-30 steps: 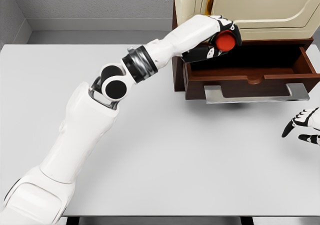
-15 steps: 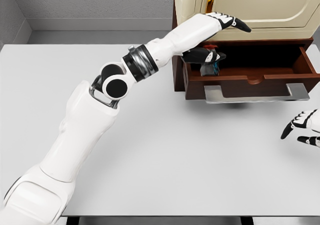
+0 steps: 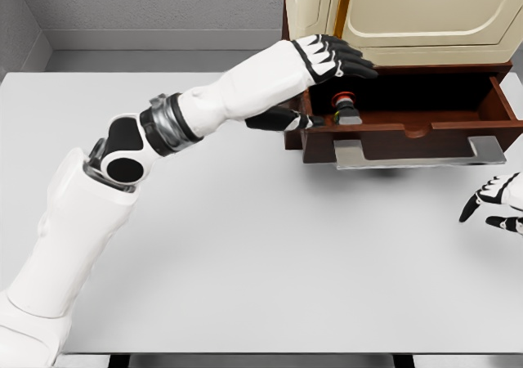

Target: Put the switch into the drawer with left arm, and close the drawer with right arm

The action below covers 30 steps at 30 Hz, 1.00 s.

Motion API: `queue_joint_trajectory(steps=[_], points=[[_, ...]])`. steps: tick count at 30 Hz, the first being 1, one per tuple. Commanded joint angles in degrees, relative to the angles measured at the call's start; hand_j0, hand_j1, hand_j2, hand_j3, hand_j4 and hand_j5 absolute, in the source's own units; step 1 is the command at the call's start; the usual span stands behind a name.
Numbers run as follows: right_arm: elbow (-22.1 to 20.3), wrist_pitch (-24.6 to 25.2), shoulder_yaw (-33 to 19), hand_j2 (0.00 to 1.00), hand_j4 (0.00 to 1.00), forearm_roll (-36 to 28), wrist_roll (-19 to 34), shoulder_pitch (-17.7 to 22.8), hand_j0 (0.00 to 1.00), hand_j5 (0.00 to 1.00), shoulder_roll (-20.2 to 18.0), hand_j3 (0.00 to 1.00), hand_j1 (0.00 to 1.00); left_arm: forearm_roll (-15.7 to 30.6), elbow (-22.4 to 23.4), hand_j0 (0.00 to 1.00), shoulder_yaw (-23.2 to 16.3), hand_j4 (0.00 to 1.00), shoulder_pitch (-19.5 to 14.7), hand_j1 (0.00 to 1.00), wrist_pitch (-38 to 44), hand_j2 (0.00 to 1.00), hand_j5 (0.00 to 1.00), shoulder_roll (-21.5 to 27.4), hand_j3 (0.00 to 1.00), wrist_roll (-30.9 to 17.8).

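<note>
Switch (image 3: 344,109): seen lying inside the open drawer (image 3: 409,127), at its left end, red button up, touched by no fingers.
Left robot hand (image 3: 315,82): held at the drawer's left front corner, fingers spread, nothing grasped.
Right robot hand (image 3: 497,204): seen at the right edge over the tabletop (image 3: 261,245), fingers loosely spread, nothing held.
Drawer handle (image 3: 419,152): a grey bar is seen across the front.
Cabinet (image 3: 409,16): cream body set above the drawer.

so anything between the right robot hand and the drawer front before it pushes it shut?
Nothing visible. The right robot hand sits open at the table's right edge, below the drawer handle, with bare table between them. The switch lies inside the drawer. The left robot hand, open, is over the drawer's left end and should clear first.
</note>
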Motion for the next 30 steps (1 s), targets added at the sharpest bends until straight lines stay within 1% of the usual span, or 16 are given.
queue_joint_trajectory(steps=[1,2,4,5,6,7,8,9,10,11,12,14,17,22,26,30], points=[[0.0,0.2,0.2,0.54,0.54,-0.4,0.0,0.0,0.54,0.54,-0.1,0.54,0.54,6.2,-1.6,0.96,5.1,0.96,0.6,0.96,-0.9,0.96,0.96,8.5,0.96,0.2],[0.0,0.2,0.2,0.54,0.54,-0.4,0.0,-0.4,0.54,0.54,-0.2,0.54,0.54,9.2,-1.6,0.97,7.8,0.97,2.4,0.97,-0.9,0.97,0.97,11.2,0.97,0.2],[0.0,0.2,1.1,0.54,0.54,-0.4,0.0,-1.3,0.54,0.54,-0.9,0.54,0.54,11.0,-1.6,1.0,12.6,1.0,6.3,1.0,-0.9,1.0,1.0,15.1,1.0,0.2],[0.0,0.2,2.2,0.54,0.54,-0.4,0.0,-2.6,0.54,0.54,-0.9,0.54,0.54,11.2,-1.6,1.0,16.9,1.0,10.5,1.0,-0.9,1.0,1.0,16.5,1.0,0.2],[0.0,0.2,3.1,0.54,0.54,-0.4,0.0,-3.6,0.54,0.54,-0.9,0.54,0.54,11.2,-1.6,1.0,18.8,1.0,13.6,1.0,-0.9,1.0,1.0,17.9,1.0,0.2],[0.0,0.2,3.5,0.54,0.54,-0.4,0.0,-4.6,0.54,0.54,-0.9,0.54,0.54,11.2,-1.6,1.0,19.2,1.0,15.8,1.0,-0.9,1.0,1.0,20.4,1.0,0.1],[0.0,0.2,3.6,0.55,0.55,-0.4,0.0,-5.4,0.55,0.55,-0.9,0.55,0.55,11.2,-1.2,1.0,19.2,1.0,18.1,1.0,-0.9,1.0,1.0,24.3,1.0,0.1],[0.1,0.2,3.6,0.55,0.55,-0.4,0.0,-5.6,0.55,0.55,-0.9,0.55,0.55,11.2,-0.1,1.0,19.3,1.0,20.4,1.0,-0.9,1.0,1.0,25.5,1.0,0.1],[0.1,0.2,3.6,0.55,0.55,-0.4,0.0,-5.6,0.55,0.55,-0.8,0.55,0.55,11.2,3.4,1.0,19.4,1.0,22.4,1.0,-0.9,1.0,1.0,25.7,1.0,0.1],[0.2,0.2,4.2,0.55,0.55,-0.4,0.0,-5.8,0.55,0.55,-0.8,0.55,0.55,11.3,7.0,1.0,19.4,1.0,23.4,1.0,-0.9,1.0,1.0,25.6,1.0,0.1],[0.4,0.2,4.7,0.55,0.55,-0.2,0.0,-6.1,0.55,0.55,-0.8,0.55,0.55,12.2,9.1,1.0,20.0,1.0,23.4,1.0,-0.9,1.0,1.0,25.7,1.0,0.1],[0.6,0.2,4.8,0.55,0.55,-0.1,0.0,-7.3,0.55,0.55,-0.7,0.55,0.55,12.4,12.2,1.0,20.2,1.0,23.4,1.0,-0.9,1.0,1.0,25.8,1.0,0.1],[1.5,0.2,6.7,0.55,0.55,0.0,0.0,-9.8,0.55,0.55,-0.7,0.55,0.55,12.4,14.9,1.0,21.0,1.0,23.4,1.0,-0.9,1.0,1.0,27.3,1.0,0.0],[1.8,0.2,7.8,0.55,0.55,0.1,0.0,-11.3,0.55,0.55,-0.6,0.55,0.55,12.3,15.1,1.0,20.9,1.0,23.9,1.0,-0.9,1.0,1.0,26.7,1.0,-0.2],[2.7,0.2,8.9,0.55,0.55,0.1,0.0,-13.4,0.55,0.55,-0.5,0.55,0.55,12.3,15.1,1.0,20.9,1.0,23.9,1.0,-0.9,1.0,1.0,26.9,1.0,-0.3],[3.2,0.2,9.8,0.55,0.55,0.2,0.0,-14.1,0.55,0.55,-0.4,0.55,0.55,12.3,15.1,1.0,20.9,1.0,23.8,1.0,-0.9,1.0,1.0,26.9,1.0,-0.4]])
